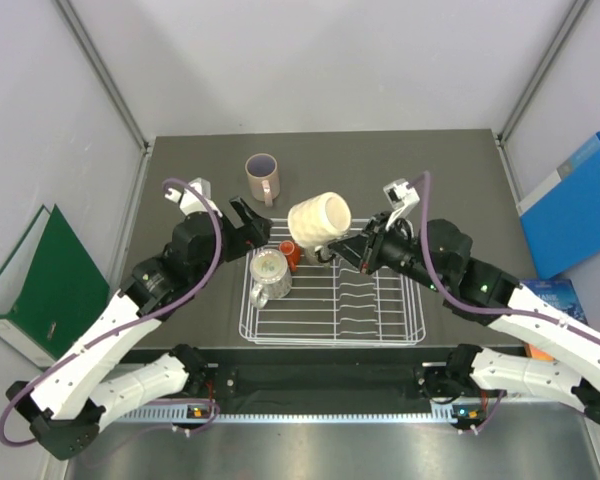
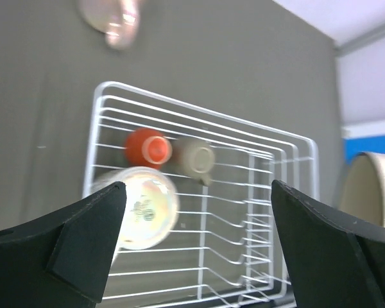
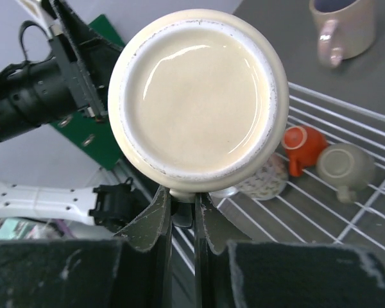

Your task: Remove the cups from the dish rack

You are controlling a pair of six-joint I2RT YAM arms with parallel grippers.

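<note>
Right, nearest me the dish rack (image 1: 330, 338) sits at the counter's (image 1: 430, 180) near edge, about midway along. In its left half I see the speckled mug (image 1: 269, 270). Just beyond it, the small red-orange cup (image 2: 149, 147) and the small tan cup (image 2: 196, 158) sit side by side near the rack's far-left corner. My left claw (image 1: 252, 222) hangs released above that corner, jaws spread wide, gripping nothing. My right claw (image 3: 183, 199) is clenched on the handle of the cream mug (image 1: 320, 218), held on its side above the rack's far edge. Farthest out, the pinkish mug (image 1: 263, 177) stands upright on the counter, toward its far edge.
</note>
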